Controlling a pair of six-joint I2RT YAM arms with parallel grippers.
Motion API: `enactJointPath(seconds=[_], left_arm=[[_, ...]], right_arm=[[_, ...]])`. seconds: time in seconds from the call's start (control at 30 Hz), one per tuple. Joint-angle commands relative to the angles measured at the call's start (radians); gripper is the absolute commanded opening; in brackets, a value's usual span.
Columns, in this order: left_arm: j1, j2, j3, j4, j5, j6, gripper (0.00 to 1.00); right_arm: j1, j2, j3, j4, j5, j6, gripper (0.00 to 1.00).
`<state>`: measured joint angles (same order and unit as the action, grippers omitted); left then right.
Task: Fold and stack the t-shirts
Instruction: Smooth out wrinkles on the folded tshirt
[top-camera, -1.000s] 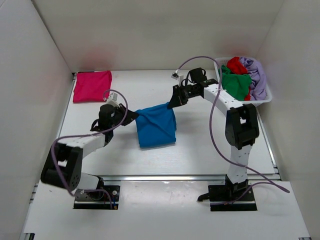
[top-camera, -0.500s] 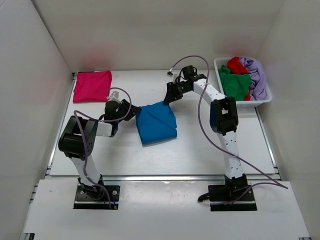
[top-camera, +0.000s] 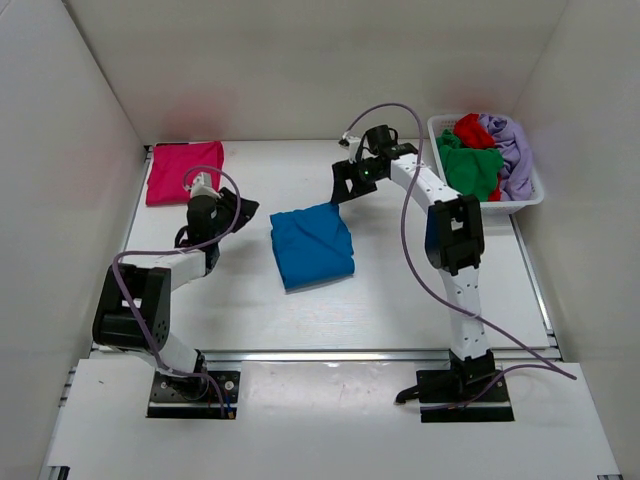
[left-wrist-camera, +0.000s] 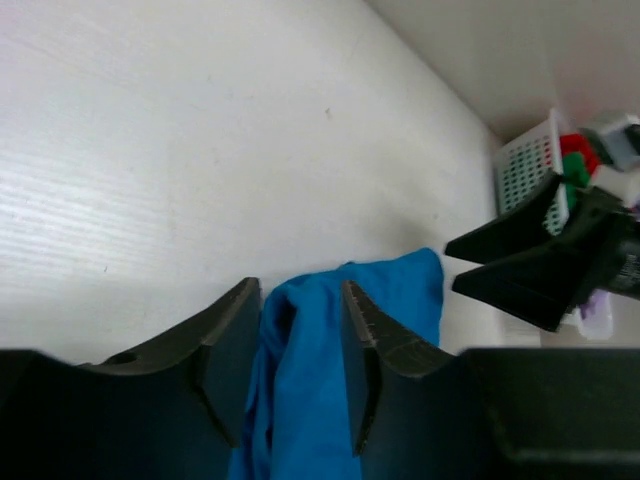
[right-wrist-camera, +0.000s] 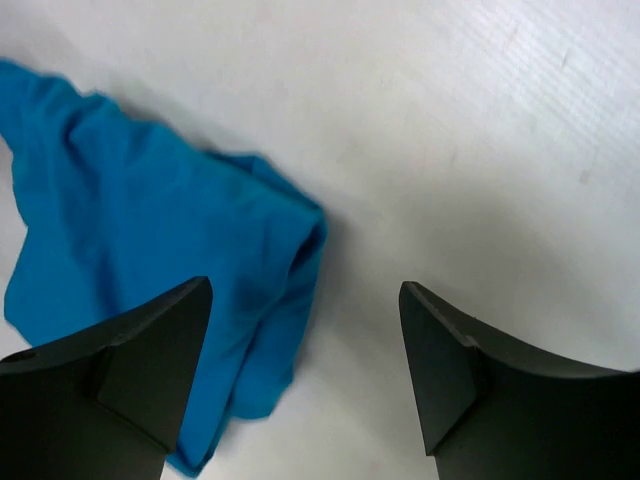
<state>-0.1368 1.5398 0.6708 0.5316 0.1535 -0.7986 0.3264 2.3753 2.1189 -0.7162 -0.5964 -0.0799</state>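
The bright blue t-shirt (top-camera: 312, 247) lies folded in a rough square at the middle of the table (top-camera: 400, 290), its top layer a little rumpled. The left claw (top-camera: 240, 210) hangs at the shirt's 9 to 10 o'clock, just clear of the cloth, roughly between it and the folded magenta-pink t-shirt (top-camera: 185, 170), which lies flat in the far corner at 10 o'clock. In the left wrist view its jaws stand partly apart with nothing between them; the blue cloth shows beyond the gap. The right claw (top-camera: 342, 190) sits just off the shirt's 1 o'clock corner. In the right wrist view its fingers (right-wrist-camera: 150, 350) are spread wide and hold nothing, the shirt's edge lying below them. At 2 o'clock the white lattice basket (top-camera: 515, 204) holds the green t-shirt (top-camera: 470, 170), the red one (top-camera: 472, 130) and the lavender one (top-camera: 512, 150), heaped unfolded. A purple cable (top-camera: 395, 107) loops above the right arm's wrist, close to the basket.
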Motion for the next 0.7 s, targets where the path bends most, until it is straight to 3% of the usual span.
enactJointPath(seconds=[0.0, 0.3, 0.43, 0.53, 0.6, 0.67], left_arm=[[-0.013, -0.029, 0.024, -0.166, 0.046, 0.062, 0.5], [-0.11, -0.087, -0.086, -0.28, 0.014, 0.076, 0.63], [-0.121, -0.103, -0.073, -0.346, -0.005, 0.079, 0.72], [-0.101, -0.101, -0.048, -0.355, 0.091, 0.052, 0.72], [-0.092, -0.102, -0.019, -0.366, 0.226, 0.042, 0.73], [-0.109, -0.127, 0.027, -0.392, 0.259, 0.032, 0.73]], right_arm=[[0.029, -0.157, -0.121, 0.01, 0.084, -0.018, 0.74], [0.053, -0.513, -0.627, 0.227, 0.145, 0.049, 0.85], [0.045, -0.619, -0.741, 0.265, 0.172, 0.068, 0.87], [0.031, -0.674, -0.803, 0.297, 0.156, 0.075, 0.87], [0.028, -0.721, -0.87, 0.351, 0.145, 0.149, 0.87], [0.055, -0.772, -0.936, 0.446, 0.161, 0.217, 0.87]])
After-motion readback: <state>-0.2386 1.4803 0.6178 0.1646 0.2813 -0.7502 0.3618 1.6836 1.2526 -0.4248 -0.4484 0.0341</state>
